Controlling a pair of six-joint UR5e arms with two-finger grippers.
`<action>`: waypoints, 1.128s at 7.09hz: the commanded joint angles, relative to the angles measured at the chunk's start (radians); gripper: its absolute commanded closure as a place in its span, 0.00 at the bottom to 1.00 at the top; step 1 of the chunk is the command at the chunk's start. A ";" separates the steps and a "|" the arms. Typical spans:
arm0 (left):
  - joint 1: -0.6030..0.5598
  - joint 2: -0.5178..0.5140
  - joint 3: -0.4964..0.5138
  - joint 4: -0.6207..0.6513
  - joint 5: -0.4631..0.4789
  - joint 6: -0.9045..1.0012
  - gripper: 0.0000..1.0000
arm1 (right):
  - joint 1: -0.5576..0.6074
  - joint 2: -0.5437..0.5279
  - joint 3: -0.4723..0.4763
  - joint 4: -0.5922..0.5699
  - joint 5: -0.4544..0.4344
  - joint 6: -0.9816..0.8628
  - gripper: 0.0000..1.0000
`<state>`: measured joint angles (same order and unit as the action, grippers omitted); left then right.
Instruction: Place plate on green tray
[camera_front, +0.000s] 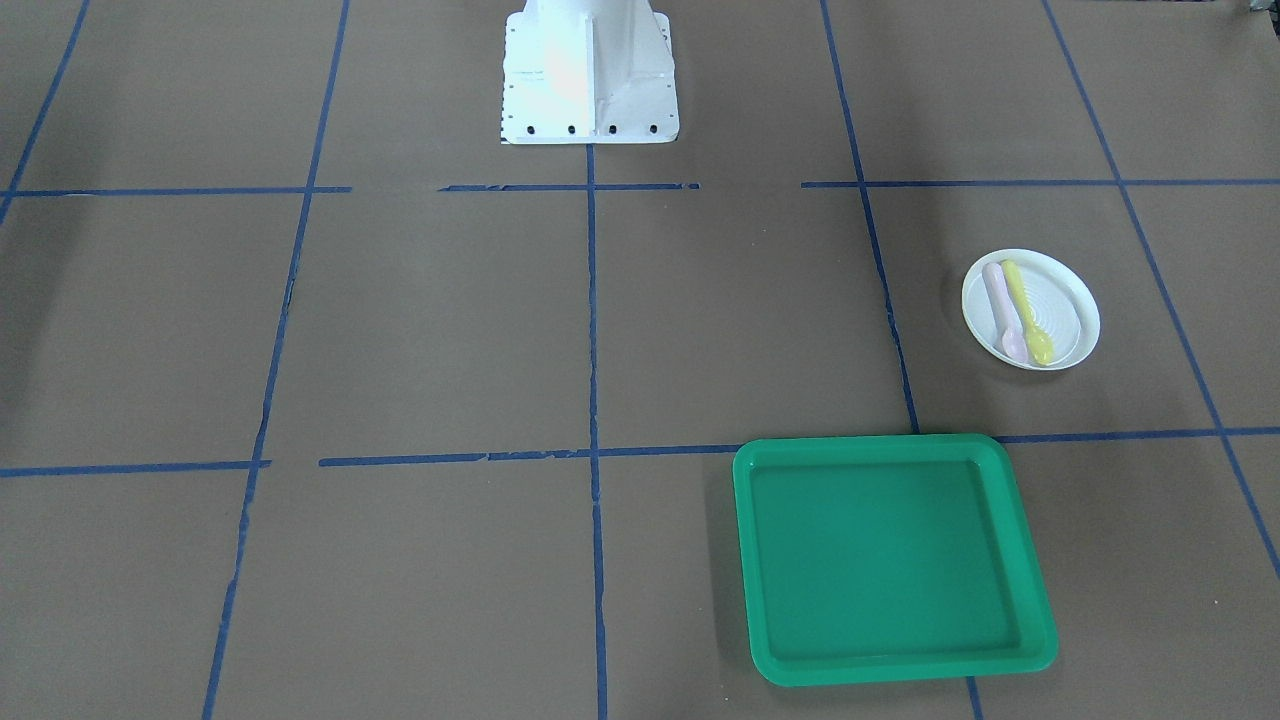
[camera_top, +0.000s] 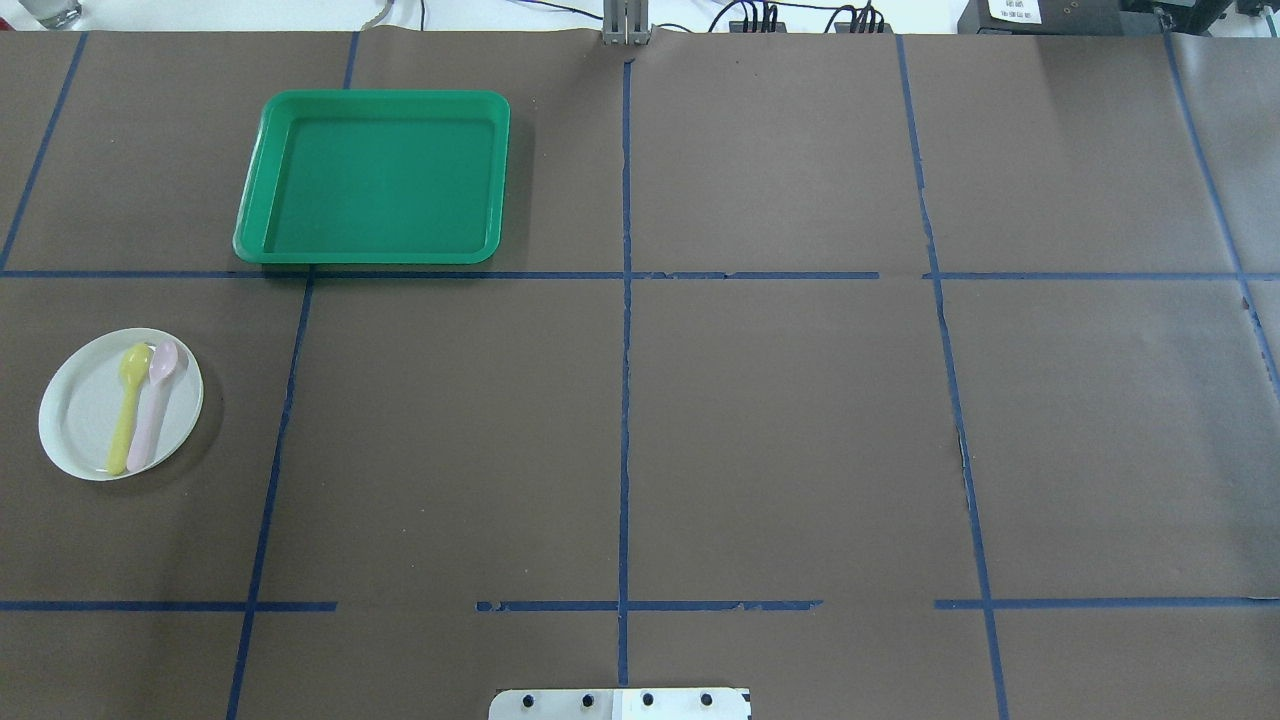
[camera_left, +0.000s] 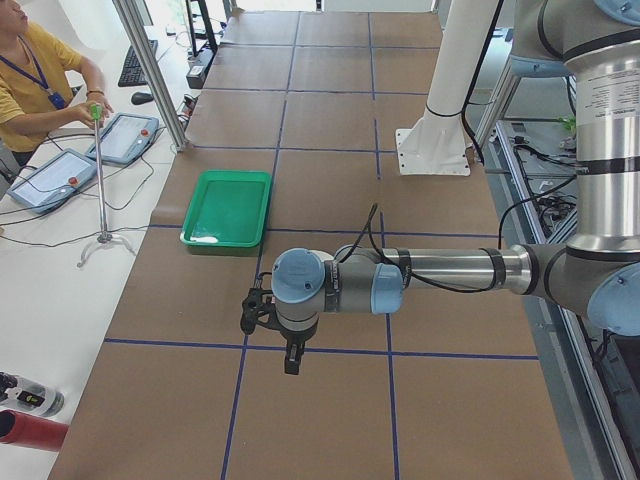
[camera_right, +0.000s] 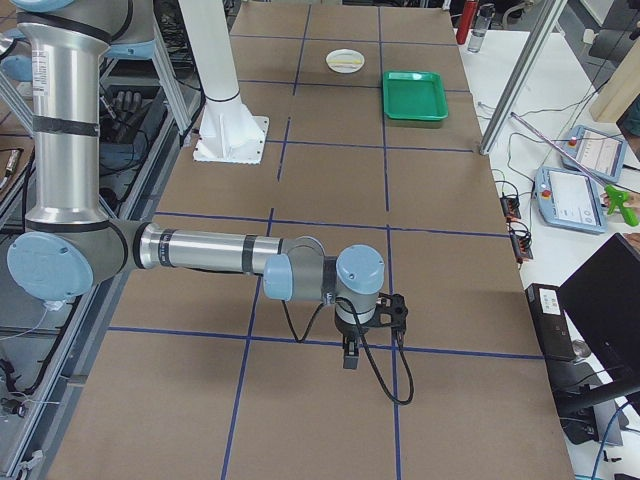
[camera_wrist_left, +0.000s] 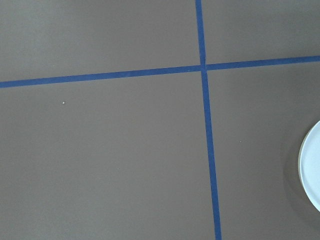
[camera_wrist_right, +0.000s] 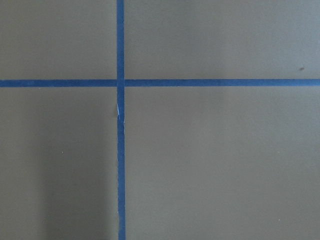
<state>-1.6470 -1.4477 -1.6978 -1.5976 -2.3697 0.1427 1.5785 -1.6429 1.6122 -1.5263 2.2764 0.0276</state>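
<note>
looking down on the brown table, i find the plate (camera_top: 82, 412) on the robot's left side. it sits nearer the robot than the green tray (camera_top: 380, 180) and apart from it. a yellow spoon (camera_top: 128, 405) and a pink spoon (camera_top: 155, 398) lie loose on it, side by side. i judge it light, stiff, slick plastic, so i would pinch the rim away from the spoons and keep it level. the left gripper (camera_left: 291, 356) and right gripper (camera_right: 350, 356) hang above bare table; i cannot tell whether either is open.

No legible text, labels or numbers anywhere.
</note>
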 joint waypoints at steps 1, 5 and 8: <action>0.009 -0.022 0.007 0.002 0.000 -0.006 0.00 | 0.000 0.000 0.000 0.000 0.000 0.000 0.00; 0.018 -0.019 0.019 -0.100 -0.011 -0.040 0.00 | 0.000 0.000 0.000 0.000 0.000 0.000 0.00; 0.312 -0.028 0.117 -0.454 -0.040 -0.678 0.00 | 0.000 0.000 0.000 0.000 0.000 0.000 0.00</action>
<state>-1.4357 -1.4738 -1.6354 -1.8941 -2.4109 -0.3110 1.5784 -1.6429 1.6123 -1.5263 2.2764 0.0276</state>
